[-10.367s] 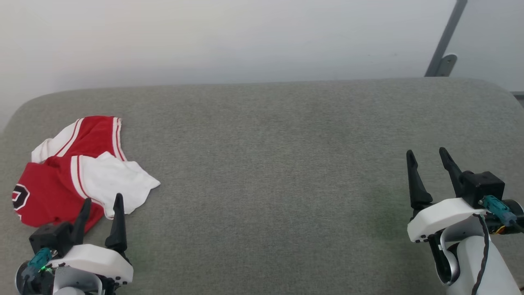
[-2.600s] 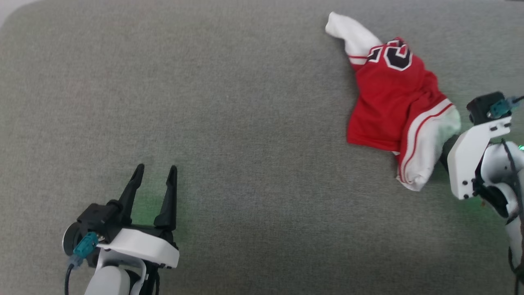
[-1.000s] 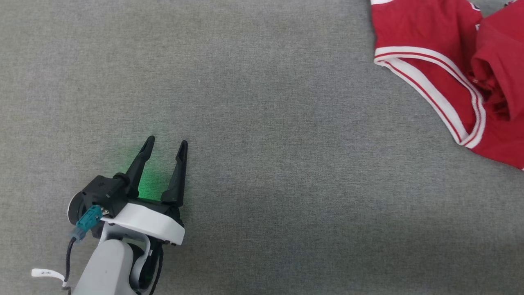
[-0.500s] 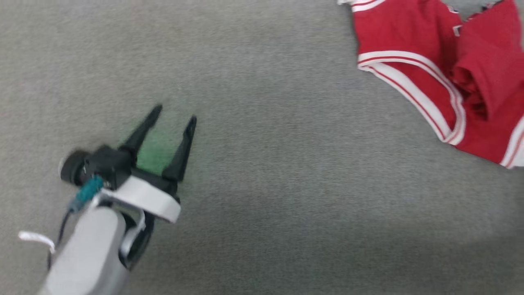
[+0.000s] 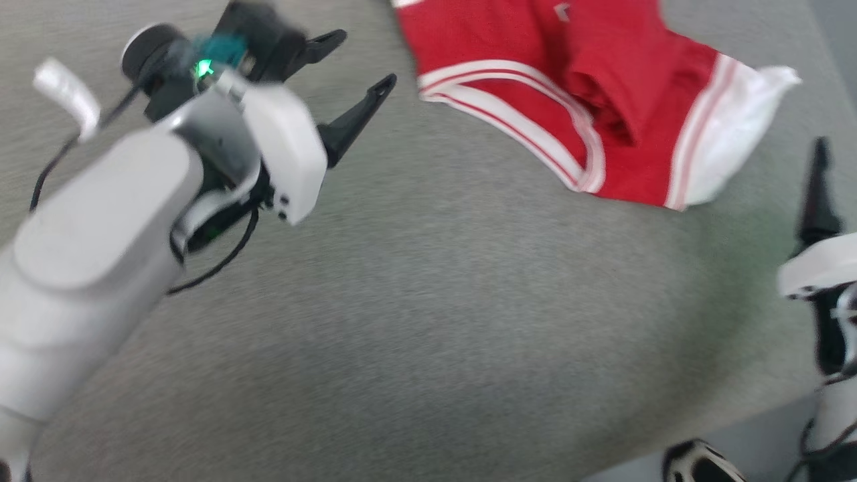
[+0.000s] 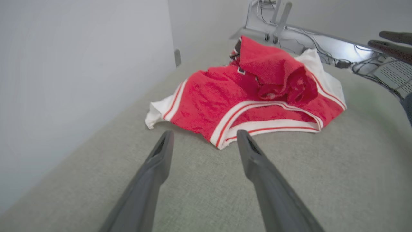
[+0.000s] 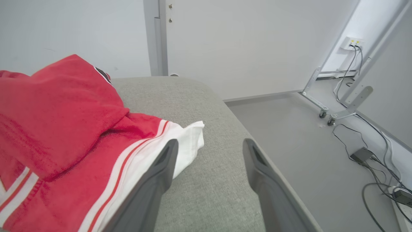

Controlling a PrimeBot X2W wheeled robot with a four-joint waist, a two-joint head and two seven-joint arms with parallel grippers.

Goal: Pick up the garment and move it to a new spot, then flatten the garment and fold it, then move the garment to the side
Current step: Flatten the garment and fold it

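Well, the shirt (image 5: pixel 556 100) lies in a loose heap on the padded grey tabletop (image 5: pixel 435 301), up toward its far right corner and close to the right edge. Nothing has hold of it.

The left pincer (image 6: pixel 205 132) is spread wide and empty, its tips just short of the striped band (image 6: pixel 257 124) along the shirt's near side. The right pincer (image 7: pixel 209 143) is also spread wide and empty, well above the tabletop just short of the white sleeve (image 7: pixel 190 135), both fingers clear of the cloth.

To my eye the shirt is in its new spot, so spreading it flat is the job in hand. A thick red fold (image 6: pixel 280 77) is bunched on top, and that lump has to come out first.

I'd have each pincer nip a single layer at opposite sides: the left on the striped band, the right on the white sleeve. Then draw them apart slowly, low over the tabletop, so the cloth slides open and doesn't lift and crumple again. Better to pull toward the middle of the tabletop, since the right edge is close and the sleeve could slip over it.
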